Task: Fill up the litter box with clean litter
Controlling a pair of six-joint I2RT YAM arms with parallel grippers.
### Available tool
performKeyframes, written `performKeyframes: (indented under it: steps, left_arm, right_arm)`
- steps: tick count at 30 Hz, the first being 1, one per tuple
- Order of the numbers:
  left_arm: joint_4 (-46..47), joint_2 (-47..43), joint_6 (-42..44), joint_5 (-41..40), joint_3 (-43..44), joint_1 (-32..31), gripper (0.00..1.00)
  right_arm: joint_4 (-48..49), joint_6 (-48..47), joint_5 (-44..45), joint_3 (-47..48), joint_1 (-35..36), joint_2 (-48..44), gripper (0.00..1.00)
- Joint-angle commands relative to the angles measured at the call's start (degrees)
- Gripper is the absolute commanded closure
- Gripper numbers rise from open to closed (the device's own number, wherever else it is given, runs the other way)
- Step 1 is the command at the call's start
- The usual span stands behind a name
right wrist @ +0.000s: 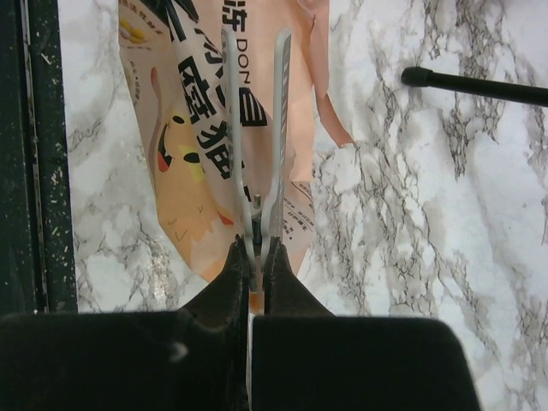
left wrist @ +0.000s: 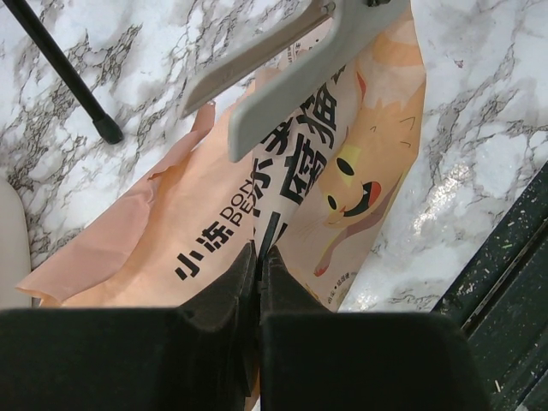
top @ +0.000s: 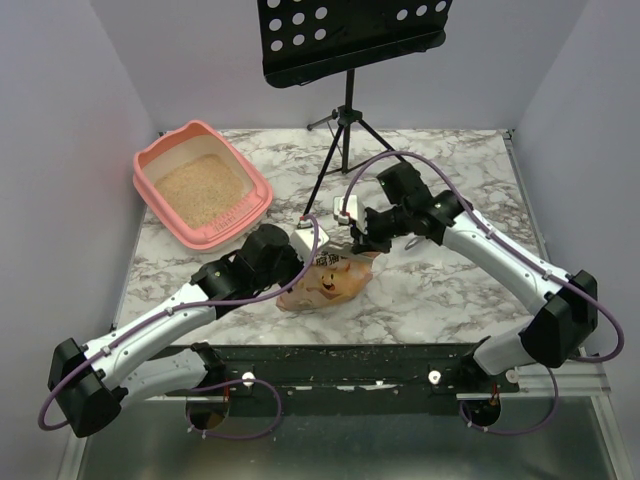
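The salmon-pink litter box [top: 256, 190] stands at the table's back left, with beige clean litter [top: 200, 190] spread inside it. A crinkled orange-tan bag [top: 325, 285] with a cat picture lies at the table's middle front. My left gripper [top: 303, 258] is shut on a fold of the bag [left wrist: 197, 223], the jaws pinched together at its back left. My right gripper [top: 352, 240] is shut [right wrist: 257, 250] on a grey two-armed tool [right wrist: 279, 111], clip or scissors, I cannot tell. The tool's arms [left wrist: 291, 77] reach over the bag [right wrist: 184, 128].
A black music stand on a tripod [top: 347, 110] stands at the back middle. One of its feet rests on the marble near the bag [left wrist: 107, 128] [right wrist: 471, 84]. A black rail [top: 330, 365] runs along the table's front edge.
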Motion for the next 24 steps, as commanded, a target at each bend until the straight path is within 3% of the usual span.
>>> performKeyframes:
  steps: [1,24]
  left_arm:
    - [4.74,-2.98,0.26,-2.55,0.49,-0.26,0.91]
    - [5.1,-2.72,0.61,-3.7,0.05,-0.7,0.89]
  right_arm:
    - [-6.85,-2.0,3.9,0.72,1.44,1.99,1.0]
    - [-1.84,0.28,4.7,-7.11,3.55,5.24,0.99]
